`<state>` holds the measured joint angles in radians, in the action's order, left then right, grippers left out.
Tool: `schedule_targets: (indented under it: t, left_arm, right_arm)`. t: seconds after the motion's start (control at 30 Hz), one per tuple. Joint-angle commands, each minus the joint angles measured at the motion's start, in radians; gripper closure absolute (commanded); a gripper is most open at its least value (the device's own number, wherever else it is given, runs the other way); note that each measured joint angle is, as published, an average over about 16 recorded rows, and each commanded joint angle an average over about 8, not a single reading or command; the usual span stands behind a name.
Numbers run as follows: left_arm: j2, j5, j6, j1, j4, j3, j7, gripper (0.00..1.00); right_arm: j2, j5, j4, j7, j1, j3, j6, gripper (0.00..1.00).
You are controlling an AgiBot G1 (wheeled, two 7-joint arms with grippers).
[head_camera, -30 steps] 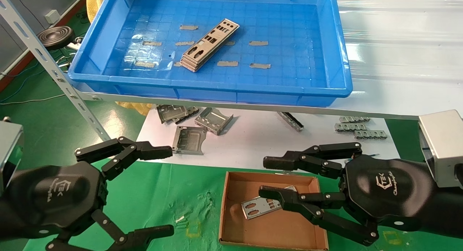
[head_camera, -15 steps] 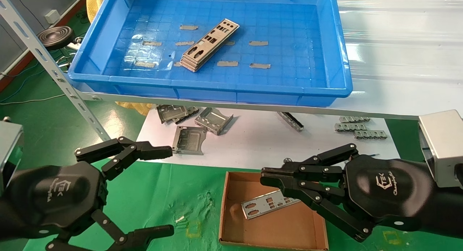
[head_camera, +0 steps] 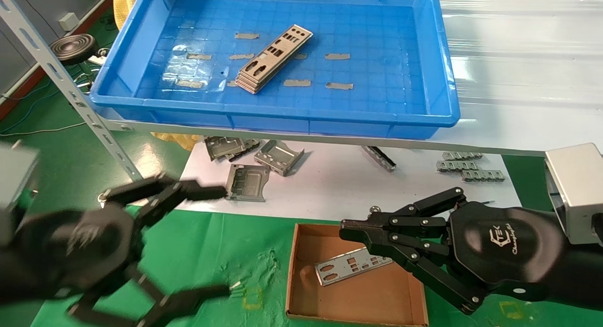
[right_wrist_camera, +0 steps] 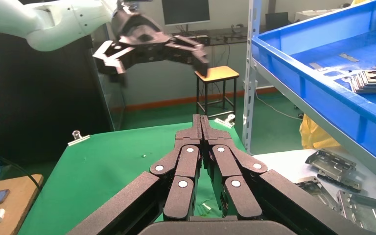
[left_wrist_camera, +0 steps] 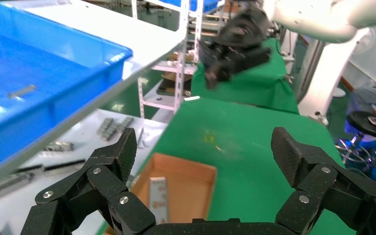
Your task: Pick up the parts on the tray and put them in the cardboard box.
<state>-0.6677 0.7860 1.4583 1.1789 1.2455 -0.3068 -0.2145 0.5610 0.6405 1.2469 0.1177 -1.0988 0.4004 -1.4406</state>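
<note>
Now one part in cardboard box, one stack on tray.

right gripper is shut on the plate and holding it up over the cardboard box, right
Not quite. The right gripper is shut over the cardboard box, but on nothing: the head view shows the plate lying flat on the box floor, clear of its fingers.

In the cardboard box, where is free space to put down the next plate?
Inside the cardboard box, one plate lies slanted across the middle. The floor between that plate and the near wall is bare, widest toward the near right corner. The far right part is crowded: the shut right gripper hangs over it.
</note>
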Motion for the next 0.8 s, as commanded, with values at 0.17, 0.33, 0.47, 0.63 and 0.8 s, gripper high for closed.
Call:
schedule_targets:
  t: [0.17,0.33,0.47,0.63,0.8]
  left_arm:
    - [-0.089,0.097,-0.052,0.169,-0.083,-0.040,-0.019,0.00]
    - [-0.201,0.231,-0.101,0.360,-0.266,-0.102,-0.019,0.00]
    - [-0.299,0.327,-0.124,0.501,-0.450,-0.153,0.006,0.00]
    - [-0.411,0.414,-0.160,0.638,-0.676,-0.199,0.067,0.00]
    - [-0.509,0.478,-0.241,0.735,-0.876,-0.231,0.117,0.00]
  right_arm:
    - [0.000,0.000,0.000,0.000,0.000,0.000,0.000,0.97]
    - [0.000,0.000,0.000,0.000,0.000,0.000,0.000,0.95]
    - [0.000,0.000,0.000,0.000,0.000,0.000,0.000,0.99]
    - [0.000,0.000,0.000,0.000,0.000,0.000,0.000,0.68]
    - [0.000,0.000,0.000,0.000,0.000,0.000,0.000,0.07]
